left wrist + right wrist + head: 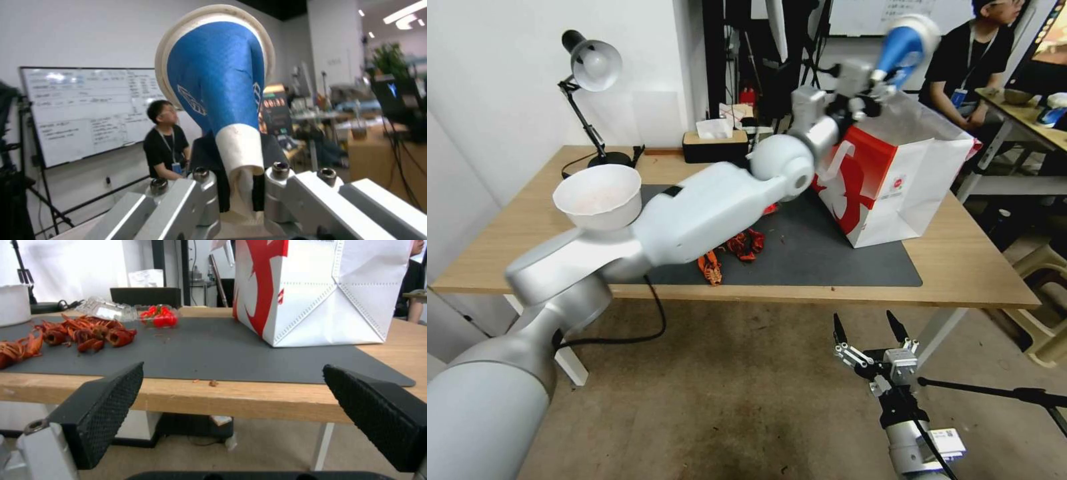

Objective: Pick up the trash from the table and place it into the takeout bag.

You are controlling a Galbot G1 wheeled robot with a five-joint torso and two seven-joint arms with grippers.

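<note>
Above the takeout bag (904, 177), the left gripper (872, 85) pinches a blue-and-white paper cup (908, 41); the right gripper (870, 331) is open in front of the table (974, 267).

Blue-and-white paper cup (906, 41), squashed and tilted, above the upright takeout bag (907, 180).

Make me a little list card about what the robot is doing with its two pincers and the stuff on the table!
Left pincer: up high over the takeout bag, shut on the blue-and-white paper cup
Cup: squashed at its base between the fingers
Right pincer: open, low in front of the table, holding nothing
Bag: standing on the dark grey mat
Paper bowl: on the table's left side
Red shell scraps: lying on the mat
Clear plastic box: on the mat, with red bits inside
</note>
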